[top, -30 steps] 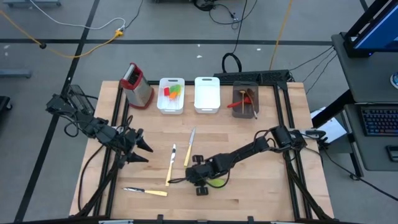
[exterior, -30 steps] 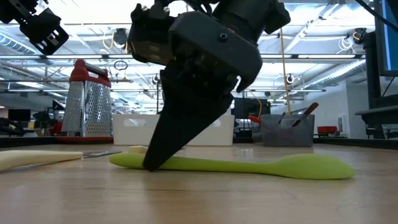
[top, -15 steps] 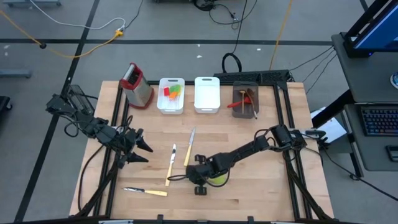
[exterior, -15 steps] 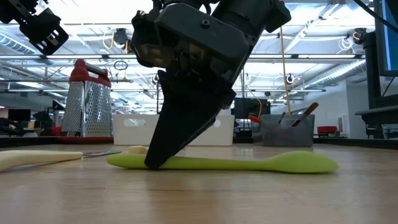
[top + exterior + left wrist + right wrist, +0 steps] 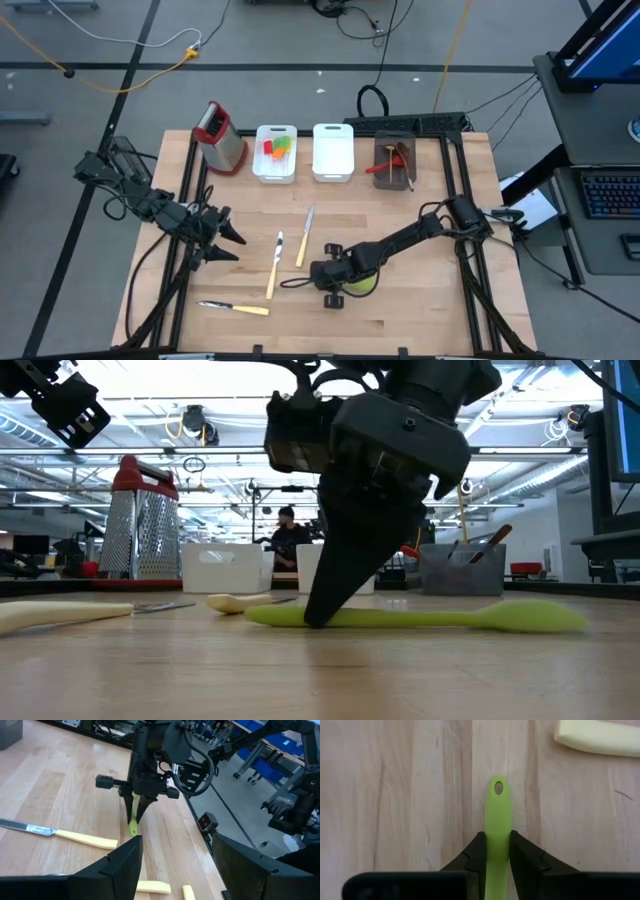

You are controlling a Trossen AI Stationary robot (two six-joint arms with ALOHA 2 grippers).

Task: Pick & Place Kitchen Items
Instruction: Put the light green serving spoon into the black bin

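Right gripper [image 5: 333,283] has its two fingers [image 5: 476,851] pinched on the handle of the green spoon [image 5: 420,617], close to the end with the hanging hole. In the low view the spoon lies flat on the table [image 5: 400,310], so I judge the grip is made but the lift has not begun.

On the high view the spoon sits at about five o'clock from the table's middle, near the front edge. A cream-handled knife [image 5: 273,267] lies just beside it at nine o'clock, a second knife [image 5: 305,237] at about eleven, and a third [image 5: 235,308] further off at eight.

Well apart, along the far edge at twelve o'clock, stand the white bin with bright spatulas [image 5: 275,153], the plain white bin [image 5: 333,152] and the dark bin [image 5: 395,161] holding wooden and red utensils. The grater [image 5: 221,135] stands at the row's left end.

My left gripper [image 5: 222,237] waits at nine o'clock, fingers spread, holding nothing.

To do this well I would lift straight up and slowly: held near one end, the long spoon will likely droop or swing. I would clear the knives before heading toward a bin, and keep the squeeze firm since the handle looks smooth.
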